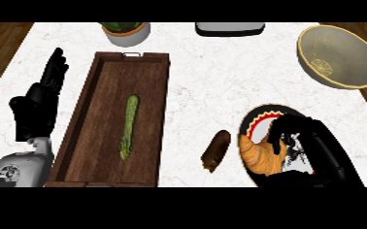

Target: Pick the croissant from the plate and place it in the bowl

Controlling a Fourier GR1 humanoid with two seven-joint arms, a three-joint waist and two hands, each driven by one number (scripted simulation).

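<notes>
A golden croissant [259, 159] lies on a dark plate [257, 116] with a red and white centre, at the lower right of the counter. My right hand [305, 138] is over the plate, its fingers curled down against the croissant's right side. The tan bowl [337, 56] stands at the far right, well beyond the plate. My left hand [39, 102] rests open at the left edge, fingers pointing up, away from everything.
A long wooden tray [93, 111] holding a green asparagus spear [129, 126] fills the left middle. A brown pastry [216, 150] lies just left of the plate. A potted plant [127, 30] and a white-and-black appliance [229, 28] stand along the far edge.
</notes>
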